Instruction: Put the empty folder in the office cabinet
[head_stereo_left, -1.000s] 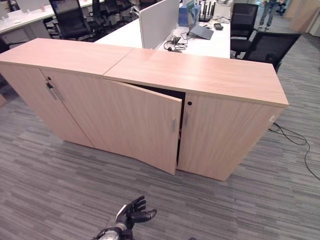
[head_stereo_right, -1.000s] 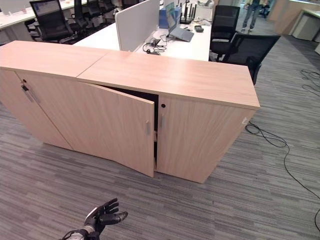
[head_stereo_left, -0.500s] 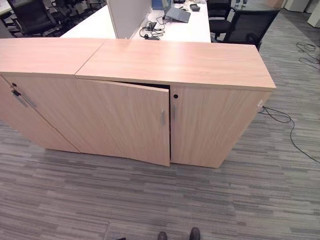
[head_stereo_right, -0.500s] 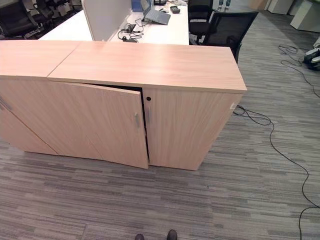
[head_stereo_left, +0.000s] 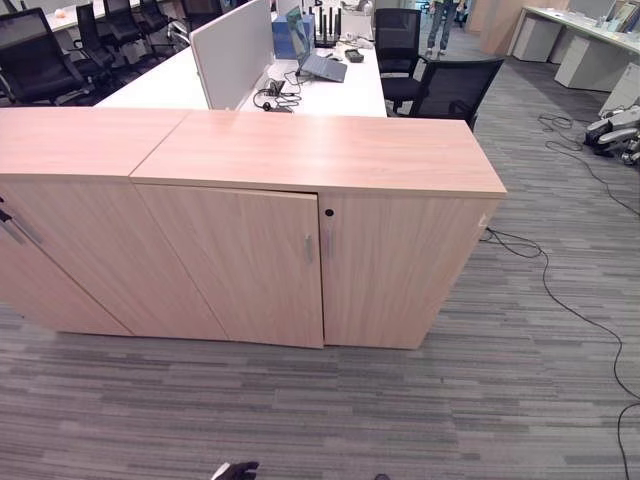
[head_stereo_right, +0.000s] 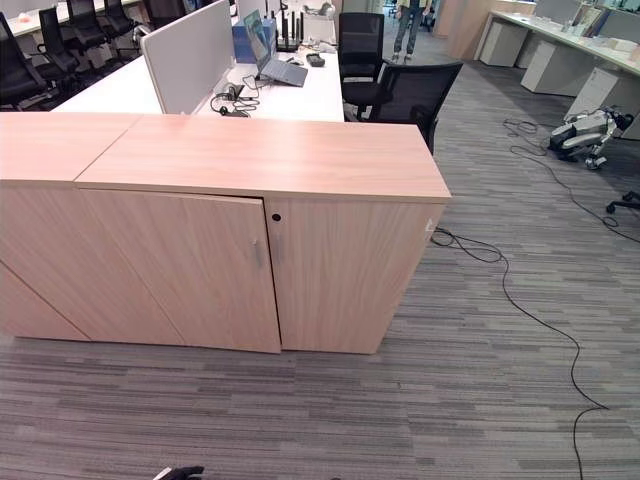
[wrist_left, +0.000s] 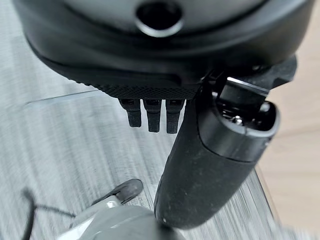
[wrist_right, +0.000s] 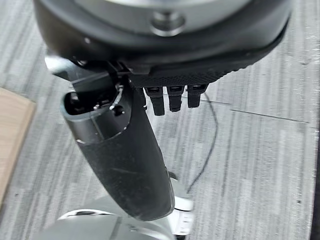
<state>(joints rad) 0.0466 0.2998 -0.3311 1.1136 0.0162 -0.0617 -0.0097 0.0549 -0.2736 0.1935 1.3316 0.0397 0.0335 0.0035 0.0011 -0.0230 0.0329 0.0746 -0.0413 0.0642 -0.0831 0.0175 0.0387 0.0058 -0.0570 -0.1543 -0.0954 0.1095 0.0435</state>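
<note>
Folder is in neither hand: the left hand and right hand hang empty over grey carpet, fingers relaxed. Ahead, the office cabinet has one door still slightly ajar, so the task looks almost finished.

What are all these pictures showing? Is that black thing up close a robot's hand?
Yes! A walking robot took these. Two pictures come from cameras in its head, like two eyes, looking down at a wooden office cabinet with one door slightly ajar. Behind it is a white desk with a laptop and black office chairs.

The other two pictures come from little cameras on its wrists. One looks along the left hand, the other along the right hand. The big dark shape in each is the thumb, with the fingers in a row beside it. Both hands are relaxed and holding nothing, with grey carpet below them.
</note>
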